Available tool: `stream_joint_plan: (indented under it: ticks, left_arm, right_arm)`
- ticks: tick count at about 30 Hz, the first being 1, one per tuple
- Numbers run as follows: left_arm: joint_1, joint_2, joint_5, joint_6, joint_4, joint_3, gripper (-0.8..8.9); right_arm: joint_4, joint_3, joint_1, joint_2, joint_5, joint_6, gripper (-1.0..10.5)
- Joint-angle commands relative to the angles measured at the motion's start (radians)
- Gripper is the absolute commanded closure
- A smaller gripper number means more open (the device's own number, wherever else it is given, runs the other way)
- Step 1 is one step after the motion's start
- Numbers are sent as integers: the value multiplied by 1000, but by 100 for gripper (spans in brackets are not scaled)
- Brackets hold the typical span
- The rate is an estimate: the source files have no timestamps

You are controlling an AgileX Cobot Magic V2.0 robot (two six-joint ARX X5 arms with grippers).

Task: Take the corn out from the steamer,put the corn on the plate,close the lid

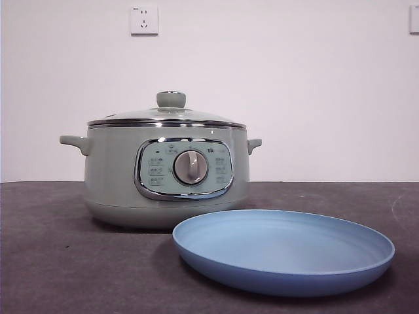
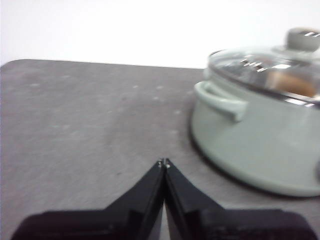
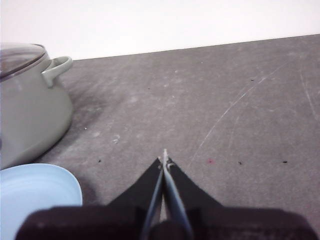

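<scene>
Front view: round sage-green steamer pot [image 1: 167,176] on the dark grey table [image 1: 52,261], glass chrome-rimmed lid [image 1: 169,116] seated on it. Wide light-blue plate [image 1: 283,250] just in front of the steamer, offset toward its right handle.

Left wrist: left gripper [image 2: 164,163] pinched closed, holding nothing, off the steamer's handle side. Blurred orange-yellow corn cob [image 2: 292,84] visible through the lid, inside the steamer.

Right wrist: right gripper [image 3: 164,159] closed too, over bare table beside the steamer and plate.

Left gripper [image 2: 164,162] jaws pressed together, right gripper [image 3: 164,159] seemingly likewise
</scene>
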Motion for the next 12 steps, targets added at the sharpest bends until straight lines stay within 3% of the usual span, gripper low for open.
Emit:
stream_joint_plan:
  ticks: [1,5,12]
  left_arm:
    - [3,-3,41,-75,41,-12,819]
    - [2,-3,52,-185,45,21,821]
    - [0,10,72,-268,31,138,821]
  right_arm:
    - [9,-9,0,-2,-5,81,950]
    - [20,24,1,-2,-28,180,957]
    - [21,140,1,34,-65,194,958]
